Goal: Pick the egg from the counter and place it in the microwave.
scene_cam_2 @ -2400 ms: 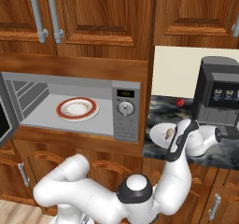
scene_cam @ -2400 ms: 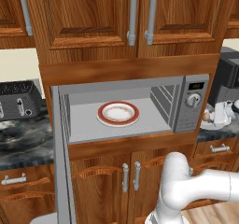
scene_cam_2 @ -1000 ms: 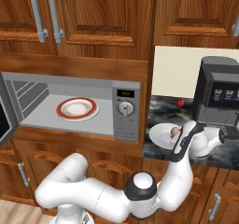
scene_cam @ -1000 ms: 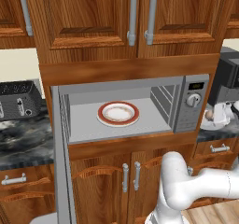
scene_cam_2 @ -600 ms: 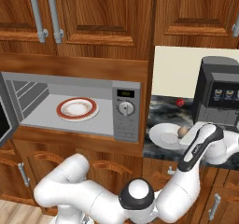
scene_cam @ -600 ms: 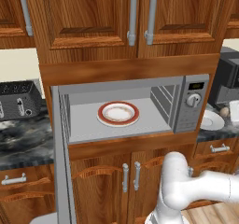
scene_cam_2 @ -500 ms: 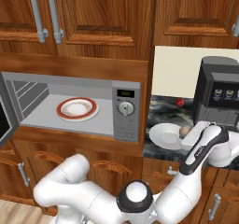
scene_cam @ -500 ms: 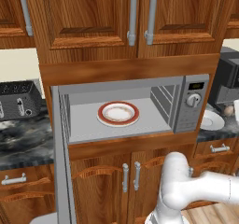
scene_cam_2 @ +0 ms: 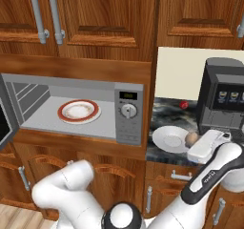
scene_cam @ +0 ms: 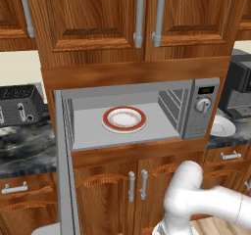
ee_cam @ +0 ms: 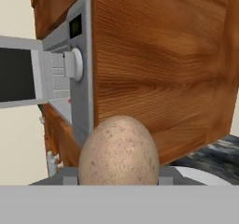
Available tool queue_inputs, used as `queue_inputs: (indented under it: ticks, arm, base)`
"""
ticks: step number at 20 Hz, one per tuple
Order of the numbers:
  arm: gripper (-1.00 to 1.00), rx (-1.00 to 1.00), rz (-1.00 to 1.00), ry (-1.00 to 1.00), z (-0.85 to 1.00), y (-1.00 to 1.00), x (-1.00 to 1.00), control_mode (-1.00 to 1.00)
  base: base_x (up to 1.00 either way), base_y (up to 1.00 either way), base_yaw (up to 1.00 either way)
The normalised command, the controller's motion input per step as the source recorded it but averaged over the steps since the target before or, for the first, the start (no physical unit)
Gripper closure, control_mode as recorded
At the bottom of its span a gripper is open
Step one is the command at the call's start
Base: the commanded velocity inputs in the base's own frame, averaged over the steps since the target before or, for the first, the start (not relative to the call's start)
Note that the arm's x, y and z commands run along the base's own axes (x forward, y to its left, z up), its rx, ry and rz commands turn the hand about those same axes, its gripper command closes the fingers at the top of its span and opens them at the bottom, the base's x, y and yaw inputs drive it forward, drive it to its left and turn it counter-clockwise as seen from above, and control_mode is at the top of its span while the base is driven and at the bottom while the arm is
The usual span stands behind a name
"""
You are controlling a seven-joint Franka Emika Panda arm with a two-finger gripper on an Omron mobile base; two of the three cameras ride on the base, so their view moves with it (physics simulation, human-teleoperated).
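My gripper [scene_cam_2: 196, 144] is shut on the tan egg [scene_cam_2: 191, 138], holding it just above the right rim of a white plate [scene_cam_2: 169, 139] on the dark counter [scene_cam_2: 167, 109]. The speckled egg [ee_cam: 119, 153] looms large between the fingertips in the hand view. The silver microwave [scene_cam_2: 127, 112] stands to the left with its door [scene_cam: 63, 180] swung open; its grey inside holds a red-rimmed plate [scene_cam: 124, 119]. From the hand, the microwave's dial panel [ee_cam: 70, 66] lies ahead to the left, beside a wooden cabinet side [ee_cam: 158, 59].
A black coffee machine [scene_cam_2: 224, 99] stands right behind the gripper on the counter. A black toaster [scene_cam: 19, 104] sits on the counter left of the microwave. Wooden cabinets hang above and below. A small red object [scene_cam_2: 184, 105] lies at the back of the counter.
The arm has swung to the right and the hand has turned sideways, carrying the egg from over the white plate's middle to its right rim.
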Motion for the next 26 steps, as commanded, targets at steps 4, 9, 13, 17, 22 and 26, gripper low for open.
queue_inputs:
  ticks: [4, 9, 13, 17, 22, 26]
  arm:
    - [1.00, 0.07, -0.23, 0.00, 0.00, 0.82, -1.00, -1.00]
    - [1.00, 0.03, -0.24, -0.01, 0.00, 0.98, -0.91, -1.00]
    - [1.00, 0.00, -0.24, -0.01, 0.06, 1.00, -0.63, -1.00]
    - [1.00, 0.00, -0.18, -0.07, 0.01, 1.00, -0.67, -1.00]
    - [1.00, 0.00, -0.11, -0.15, 0.20, 1.00, -0.38, -1.00]
    - [1.00, 0.00, -0.06, -0.10, 0.56, 1.00, 0.01, -1.00]
  base:
    - [0.00, 0.00, 0.00]
    - [0.00, 0.00, 0.00]
    - [0.00, 0.00, 0.00]
    - [0.00, 0.00, 0.00]
    - [0.00, 0.00, 0.00]
    - [0.00, 0.00, 0.00]
